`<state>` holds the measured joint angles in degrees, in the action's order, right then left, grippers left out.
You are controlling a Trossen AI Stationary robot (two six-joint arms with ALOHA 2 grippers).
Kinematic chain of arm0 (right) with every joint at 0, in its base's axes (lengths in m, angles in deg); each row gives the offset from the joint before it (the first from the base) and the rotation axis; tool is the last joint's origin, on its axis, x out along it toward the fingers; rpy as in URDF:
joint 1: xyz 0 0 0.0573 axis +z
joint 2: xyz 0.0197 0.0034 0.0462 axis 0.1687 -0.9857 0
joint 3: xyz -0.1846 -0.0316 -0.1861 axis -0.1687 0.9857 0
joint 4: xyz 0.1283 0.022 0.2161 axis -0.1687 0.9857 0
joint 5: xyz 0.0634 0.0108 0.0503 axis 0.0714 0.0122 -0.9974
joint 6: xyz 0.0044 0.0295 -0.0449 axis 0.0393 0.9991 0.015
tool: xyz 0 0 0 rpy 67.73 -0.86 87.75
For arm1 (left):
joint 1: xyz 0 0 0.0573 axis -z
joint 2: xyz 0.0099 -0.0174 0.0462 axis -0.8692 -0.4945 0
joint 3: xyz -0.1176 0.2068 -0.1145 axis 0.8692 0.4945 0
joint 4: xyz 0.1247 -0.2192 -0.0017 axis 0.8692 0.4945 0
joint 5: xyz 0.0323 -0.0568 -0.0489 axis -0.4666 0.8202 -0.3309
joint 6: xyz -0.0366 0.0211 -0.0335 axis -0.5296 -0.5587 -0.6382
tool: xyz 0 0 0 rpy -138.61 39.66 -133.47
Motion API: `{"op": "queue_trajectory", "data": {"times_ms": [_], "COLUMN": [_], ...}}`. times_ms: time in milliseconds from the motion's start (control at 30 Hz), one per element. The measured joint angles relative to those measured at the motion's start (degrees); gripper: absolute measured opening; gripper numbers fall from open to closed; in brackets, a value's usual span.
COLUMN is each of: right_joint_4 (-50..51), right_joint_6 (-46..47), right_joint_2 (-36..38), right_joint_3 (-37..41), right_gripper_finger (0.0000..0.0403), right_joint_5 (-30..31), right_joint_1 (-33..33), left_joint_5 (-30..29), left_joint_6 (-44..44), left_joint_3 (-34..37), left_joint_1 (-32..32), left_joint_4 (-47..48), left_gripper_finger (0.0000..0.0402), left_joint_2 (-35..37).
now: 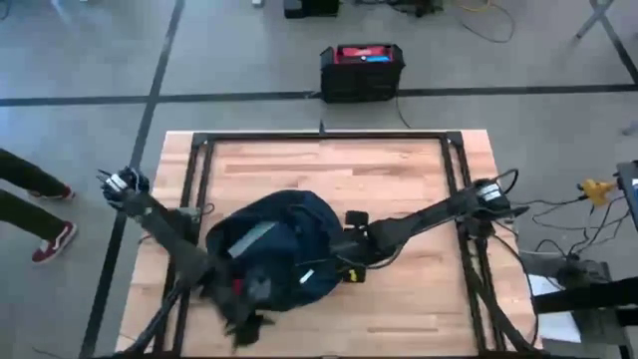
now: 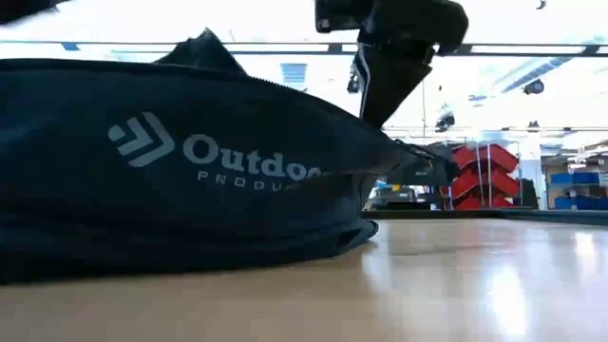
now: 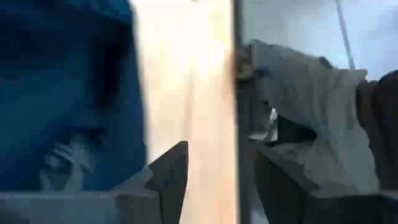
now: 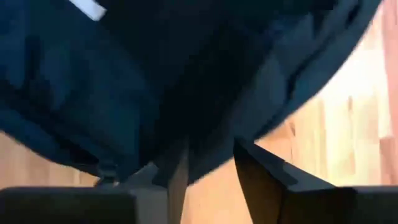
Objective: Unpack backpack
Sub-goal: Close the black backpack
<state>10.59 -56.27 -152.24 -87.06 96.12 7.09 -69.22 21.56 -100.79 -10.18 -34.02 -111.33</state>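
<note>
The dark navy backpack lies flat on the wooden table, left of the middle; in the low view its printed side faces the camera. My right gripper reaches in from the table's right, at the backpack's right edge, and is part open. My left gripper is at the backpack's near left corner by the table's near edge, open. Bare wood shows between its fingers, with the backpack beside it. My right gripper holds nothing between its two fingers. It comes slanting down from the table's right. The backpack lies on the table.
A black frame runs around the table top. A black box with a red top stands on the floor beyond the far edge. A person's legs are at the left. Bare wood lies far and right of the backpack.
</note>
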Motion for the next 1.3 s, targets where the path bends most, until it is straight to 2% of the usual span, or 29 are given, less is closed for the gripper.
{"op": "queue_trajectory", "data": {"times_ms": [133, 233, 333, 500, 600, 767, 900, 1000, 1167, 1300], "right_joint_4": [0.73, 0.68, 0.52, -0.23, -1.22, -7.86, -8.87, -9.88, -10.34, -10.44], "right_joint_6": [2.17, 3.68, 6.26, 11.73, 13.44, 12.86, 14.45, 15.24, 16.64, 16.93], "right_joint_2": [0.00, 0.00, 0.00, 0.00, 0.08, 2.39, 3.75, 5.06, 6.05, 6.04], "right_joint_3": [0.00, 0.00, 0.94, 4.72, 6.30, 9.17, 10.10, 10.18, 10.12, 10.12], "right_gripper_finger": [0.0159, 0.0183, 0.0204, 0.0213, 0.0174, 0.0023, 0.0006, 0.0003, 0.0001, 0.0000], "right_joint_5": [-4.14, -10.22, -14.34, -15.09, -15.18, -15.15, -14.65, -10.98, -10.57, -10.54], "right_joint_1": [-2.67, -4.65, -6.24, -6.73, -6.50, -5.05, -4.00, -2.82, -1.39, -0.66], "left_joint_5": [-13.95, -20.67, -22.31, -25.68, -27.03, -31.44, -35.61, -39.78, -44.11, -44.30], "left_joint_6": [-1.50, -0.24, 2.90, 12.22, 18.99, 25.56, 28.56, 29.34, 37.05, 42.02], "left_joint_3": [0.00, 0.00, 0.00, 0.00, 0.00, 0.00, -0.62, -3.43, -10.07, -16.63], "left_joint_1": [3.96, 4.11, 1.91, -3.20, -6.35, -10.78, -13.20, -14.10, -14.44, -15.14], "left_joint_4": [-0.04, -0.68, -4.00, -16.56, -27.16, -47.83, -60.22, -60.03, -55.67, -42.92], "left_gripper_finger": [0.0156, 0.0156, 0.0156, 0.0156, 0.0156, 0.0156, 0.0156, 0.0156, 0.0156, 0.0156], "left_joint_2": [-0.67, -1.30, -3.50, -10.86, -16.03, -24.34, -30.83, -34.76, -38.07, -38.38]}}
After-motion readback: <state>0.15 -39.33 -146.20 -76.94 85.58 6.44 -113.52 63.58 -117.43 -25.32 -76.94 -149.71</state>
